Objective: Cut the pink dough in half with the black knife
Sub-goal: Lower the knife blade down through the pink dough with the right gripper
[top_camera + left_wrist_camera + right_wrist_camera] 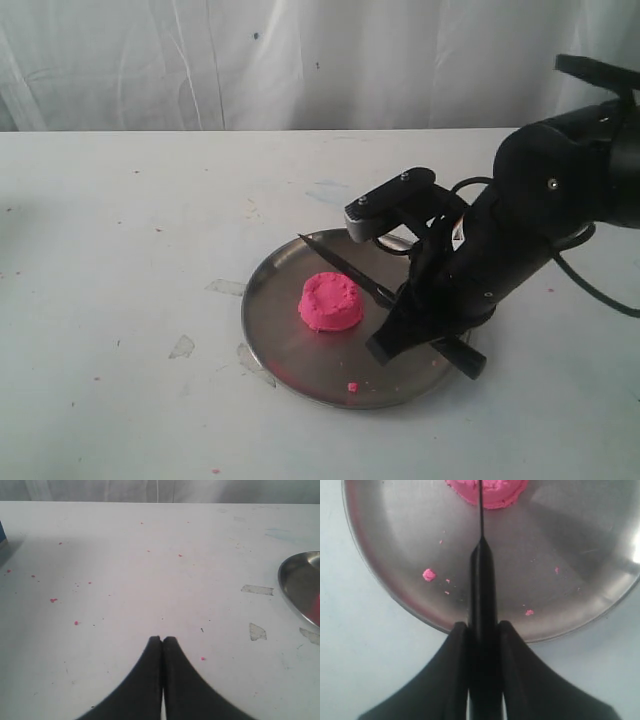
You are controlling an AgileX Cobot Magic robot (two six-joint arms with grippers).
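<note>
The black knife (483, 580) is being gripped by its handle between the fingers of the right gripper (483, 627), which are closed on it at the rim of the steel plate (262, 340). The blade is being held edge-down over the pink dough (331, 301), which is sitting whole near the plate's middle. Whether blade and dough are touching cannot be told. A pink crumb (352, 386) is lying just inside the plate's rim. The left gripper (162, 639) is being held shut and empty, well off the plate.
</note>
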